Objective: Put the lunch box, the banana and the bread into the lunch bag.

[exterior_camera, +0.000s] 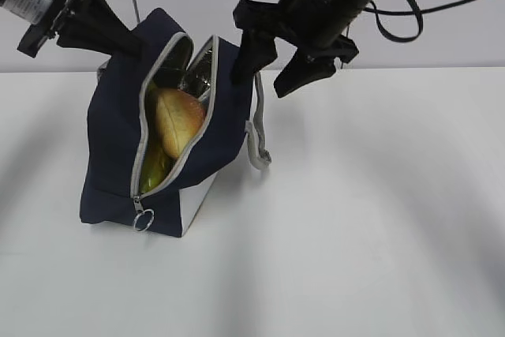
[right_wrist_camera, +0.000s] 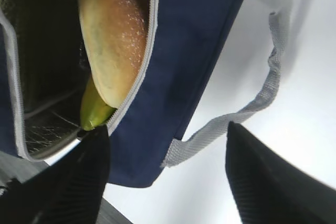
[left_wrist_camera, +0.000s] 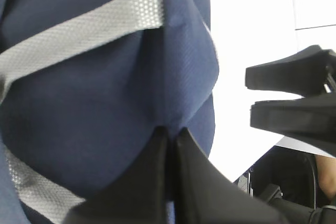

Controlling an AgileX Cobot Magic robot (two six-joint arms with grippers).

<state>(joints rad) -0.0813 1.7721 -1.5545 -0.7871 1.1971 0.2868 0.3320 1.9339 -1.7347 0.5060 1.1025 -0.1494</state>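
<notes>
Bread (exterior_camera: 180, 122) stands lengthwise in the lunch bag (exterior_camera: 114, 147) (banana (exterior_camera: 155, 170) below).

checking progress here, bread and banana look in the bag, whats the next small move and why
Probably close the open right end effector on the right side of the lunch bag: the bread and banana already sit inside, and the left end effector pinches the fabric. The lunch box is not visible.

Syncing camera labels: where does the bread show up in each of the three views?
Exterior view: the bread sits left of centre, inside the open mouth of the lunch bag, above the banana.
Left wrist view: not in it; only the bag's navy outside and a grey strap show.
Right wrist view: upper left, inside the bag opening.
Shared landmark: the bag's navy fabric, in all three views.
</notes>
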